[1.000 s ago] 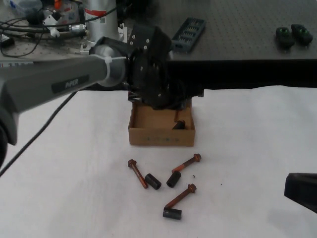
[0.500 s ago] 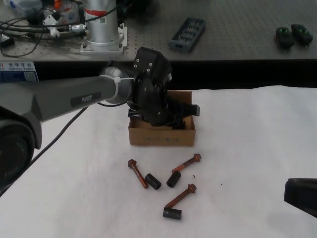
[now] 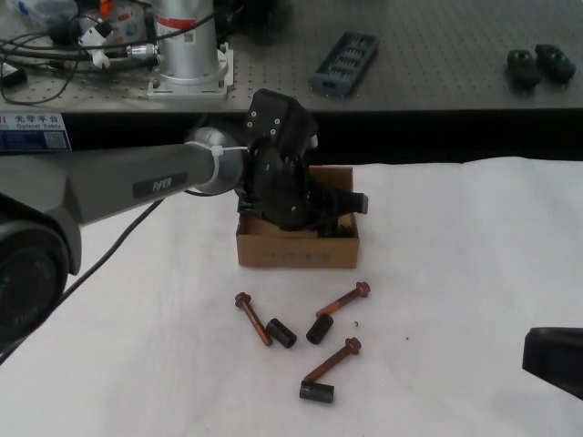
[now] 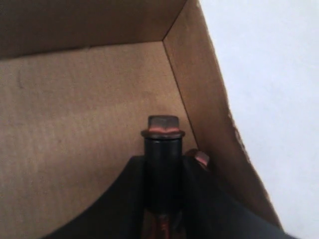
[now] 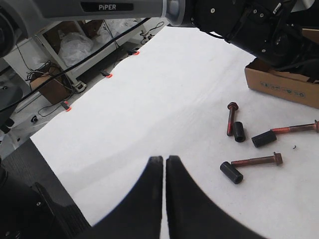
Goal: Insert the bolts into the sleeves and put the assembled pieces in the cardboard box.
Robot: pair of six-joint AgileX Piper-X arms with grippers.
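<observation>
From the high view, the left gripper [image 3: 314,217] has come down from above the cardboard box [image 3: 298,248] a second ago into it, hiding the piece then visible inside, and has barely shifted over the last half second. In front of the box, on the white cloth [image 3: 474,255], three loose bolts [image 3: 253,318] [image 3: 343,299] [image 3: 332,360] and three loose sleeves [image 3: 281,333] [image 3: 319,329] [image 3: 317,392] lie where they were. In the left wrist view, the gripper's fingers [image 4: 117,199] pinch an assembled piece [image 4: 162,149]: its black sleeve [image 4: 163,167] sits clamped between them, and its bolt head [image 4: 162,127] sticks out past the fingertips over the box floor, near the box's side wall; whether it touches the floor cannot be told. Another bolt head [image 4: 202,158] lies just beside it, nearer that wall. In the right wrist view, the right gripper [image 5: 164,160] hovers over the cloth well apart from the box, its fingers pressed together, with the loose bolts and sleeves between it and the box.
</observation>
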